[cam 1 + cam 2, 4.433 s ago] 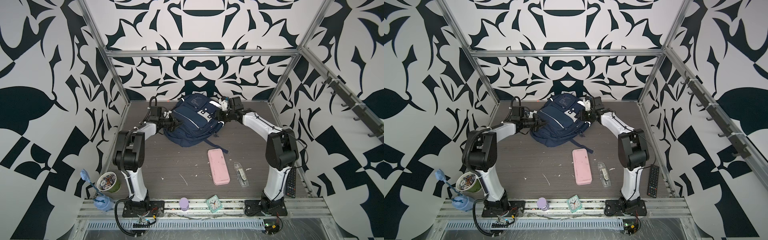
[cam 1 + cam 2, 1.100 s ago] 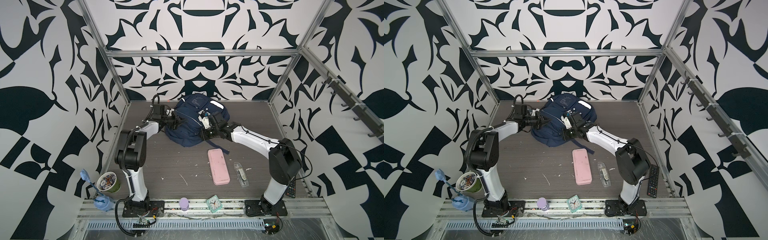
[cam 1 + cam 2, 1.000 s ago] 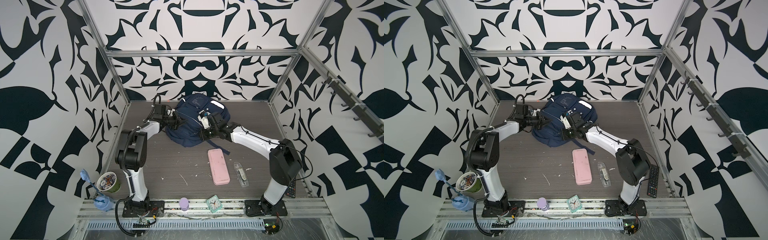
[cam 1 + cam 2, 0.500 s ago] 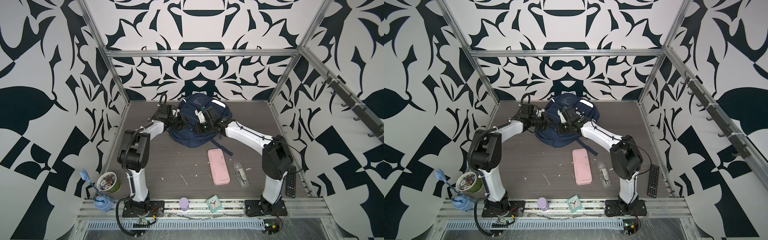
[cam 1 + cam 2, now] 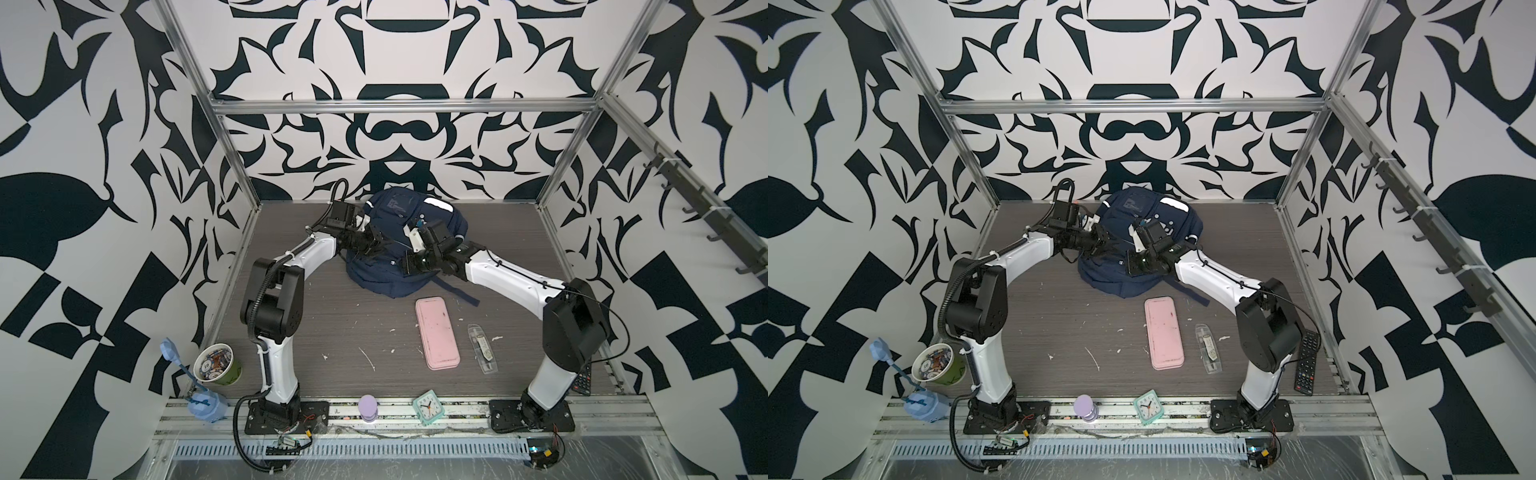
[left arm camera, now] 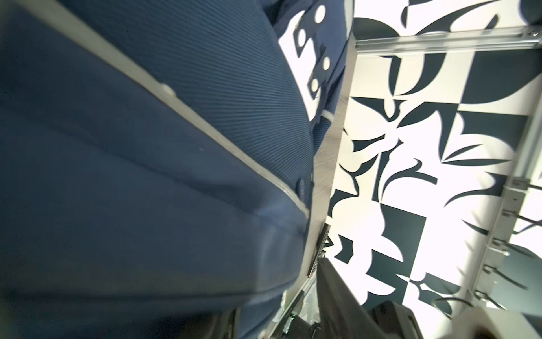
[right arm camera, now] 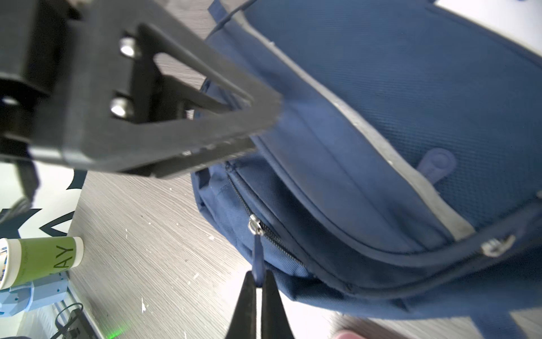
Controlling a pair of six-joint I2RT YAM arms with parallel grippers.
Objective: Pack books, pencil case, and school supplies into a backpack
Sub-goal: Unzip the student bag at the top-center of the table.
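Navy woven-fabric backpack [image 5: 399, 270] lies at the bench's [image 5: 332, 324] 12 o'clock, long axis 12-to-6. Right hand [image 7: 257, 289] pinches its flat blue zipper pull [image 7: 257, 258]. Left hand [image 5: 373, 245] sits at its 9 o'clock side; whether spread, I cannot tell. Smooth, rounded pink pencil case [image 5: 437, 332] lies 12-to-6 toward 5 o'clock.

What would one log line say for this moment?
right gripper: shut on zipper pull | left gripper: at backpack, grip unclear | pencil case, school supplies: on table
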